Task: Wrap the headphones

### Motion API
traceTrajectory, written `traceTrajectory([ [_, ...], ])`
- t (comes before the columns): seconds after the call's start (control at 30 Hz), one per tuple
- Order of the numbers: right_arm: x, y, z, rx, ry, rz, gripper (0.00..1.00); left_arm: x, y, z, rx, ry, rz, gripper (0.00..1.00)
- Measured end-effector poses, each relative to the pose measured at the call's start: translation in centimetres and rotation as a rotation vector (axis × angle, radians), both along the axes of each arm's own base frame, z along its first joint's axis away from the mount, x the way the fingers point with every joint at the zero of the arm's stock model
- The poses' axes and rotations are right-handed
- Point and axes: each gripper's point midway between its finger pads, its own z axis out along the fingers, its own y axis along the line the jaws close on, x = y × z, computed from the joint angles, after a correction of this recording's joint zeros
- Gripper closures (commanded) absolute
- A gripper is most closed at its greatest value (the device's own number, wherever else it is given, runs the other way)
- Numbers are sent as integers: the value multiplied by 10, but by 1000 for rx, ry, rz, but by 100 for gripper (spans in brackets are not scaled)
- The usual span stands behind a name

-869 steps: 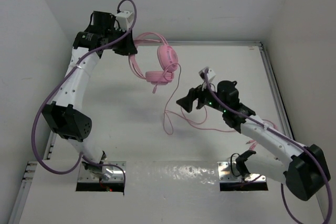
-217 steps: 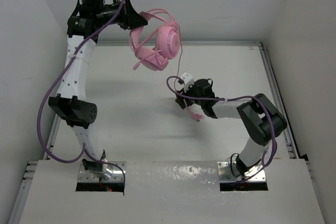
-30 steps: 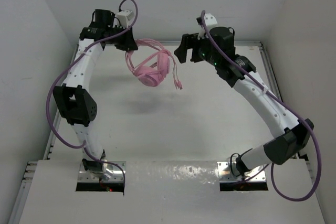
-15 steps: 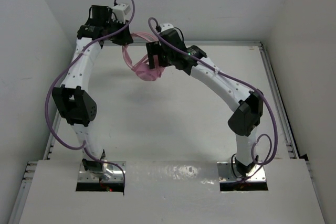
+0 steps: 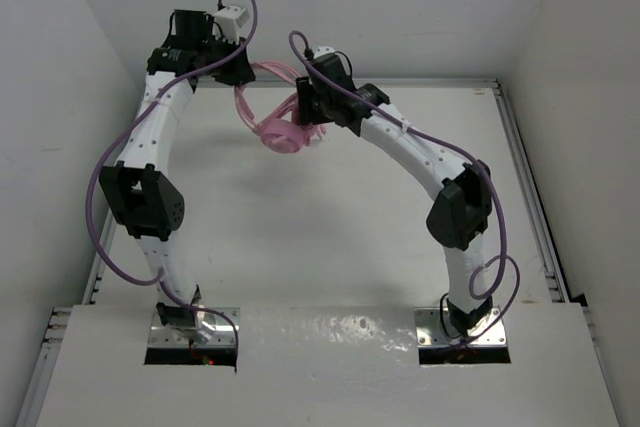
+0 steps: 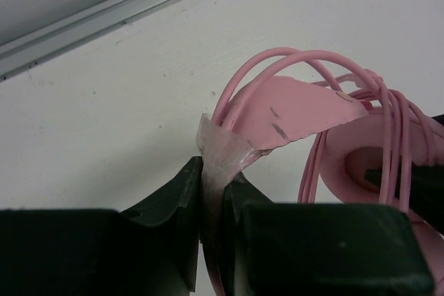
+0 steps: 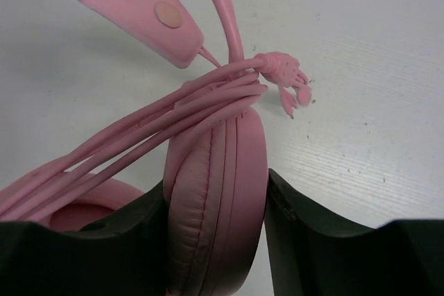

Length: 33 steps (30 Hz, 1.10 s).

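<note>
The pink headphones [image 5: 280, 132] hang above the far part of the table, held between both arms. My left gripper [image 5: 243, 75] is shut on the pink headband [image 6: 295, 109], pinching it near a translucent tape-like piece [image 6: 218, 154]. My right gripper [image 5: 300, 112] is shut on one padded earcup [image 7: 218, 199], a finger on each side of it. The thin pink cord [image 7: 173, 119] lies in several loops across the earcup and headband, its plug end [image 7: 284, 77] sticking out by the earcup's top. The second earcup [image 6: 374, 164] shows partly in the left wrist view.
The white table [image 5: 330, 237] has a metal rail [image 5: 520, 167] along its right and far edges [image 6: 118, 22]. White walls stand close on the left, back and right. Purple arm cables [image 5: 105, 207] loop beside both arms.
My right arm has swung in from over the middle of the table to the headphones and closed its fingers round the earcup. My left gripper has kept its hold on the headband, shifting slightly.
</note>
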Motion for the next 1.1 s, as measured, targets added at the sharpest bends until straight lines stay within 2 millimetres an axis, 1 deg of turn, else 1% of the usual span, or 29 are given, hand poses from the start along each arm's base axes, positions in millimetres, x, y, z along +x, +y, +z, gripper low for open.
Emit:
traceTrajectory([
  [0.03, 2, -2, -3, 15, 11, -2, 100, 1, 0, 1, 0, -4, 0, 80],
  [0.07, 4, -3, -5, 25, 17, -2, 100, 1, -1, 1, -2, -7, -2, 65],
  [0.2, 7, -6, -10, 47, 46, 5, 100, -2, -8, 4, -35, -3, -32, 40],
  [0.27, 10, -4, -14, 52, 58, 13, 100, -3, -9, 6, -42, -5, -38, 13],
  [0.33, 9, 0, -20, 53, 74, 25, 100, -3, -7, 11, -53, -8, -32, 1],
  [0.4, 6, 7, -24, 61, 87, 44, 100, -1, -3, 21, -69, -22, -19, 0],
  [0.47, 8, 15, -27, 71, 94, 60, 100, 3, 6, 33, -80, -48, 4, 0],
  [0.6, 17, 35, -29, 112, 80, 86, 100, 12, 40, 58, -65, -116, 95, 0],
  [0.67, 17, 44, -33, 126, 84, 101, 100, 15, 59, 66, -52, -138, 156, 0],
  [0.83, 17, 60, -36, 150, 78, 131, 100, 17, 110, 75, -63, -158, 294, 0],
  [0.97, 18, 67, -31, 176, 58, 137, 100, 18, 147, 71, -72, -154, 381, 0],
  [1.03, 21, 69, -28, 188, 46, 130, 100, 17, 159, 65, -70, -141, 406, 0],
  [1.1, 27, 67, -27, 197, 31, 106, 100, 16, 160, 60, -70, -129, 407, 0],
])
